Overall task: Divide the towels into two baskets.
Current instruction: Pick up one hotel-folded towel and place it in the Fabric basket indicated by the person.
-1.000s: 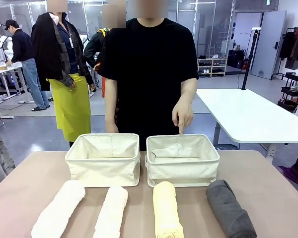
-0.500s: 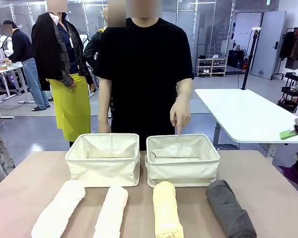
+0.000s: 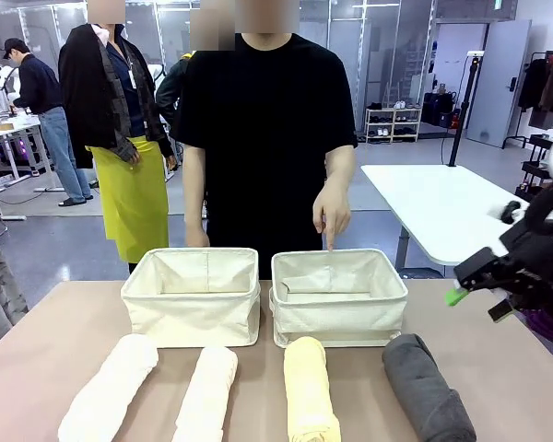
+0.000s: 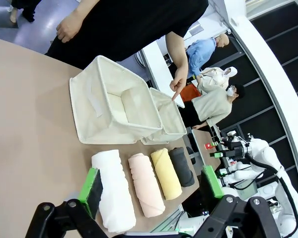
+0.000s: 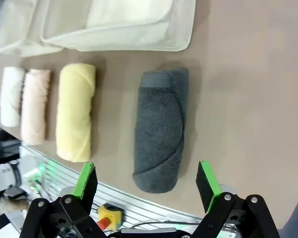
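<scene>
Four rolled towels lie in a row along the table's near edge: a white towel (image 3: pixel 111 387), a pale pink towel (image 3: pixel 207 391), a pale yellow towel (image 3: pixel 309 391) and a dark grey towel (image 3: pixel 426 387). Behind them stand two cream baskets, the left basket (image 3: pixel 192 318) and the right basket (image 3: pixel 339 320). A person's hand (image 3: pixel 332 216) points a finger down into the right basket. My right gripper (image 3: pixel 477 304) hangs open above the table's right edge, over the grey towel (image 5: pixel 159 129) with nothing between its fingers. My left gripper (image 4: pixel 151 184) is open and held high, looking down on the white towel (image 4: pixel 114 191).
The person in black stands at the far edge behind the baskets. A strip of bare table (image 3: pixel 55 322) lies left of the left basket and another to the right of the right basket. Other people and a white table (image 3: pixel 452 212) are farther off.
My right arm has come into the front view from the right and moved left toward the grey towel. The towels, the baskets and the pointing hand have stayed put.
</scene>
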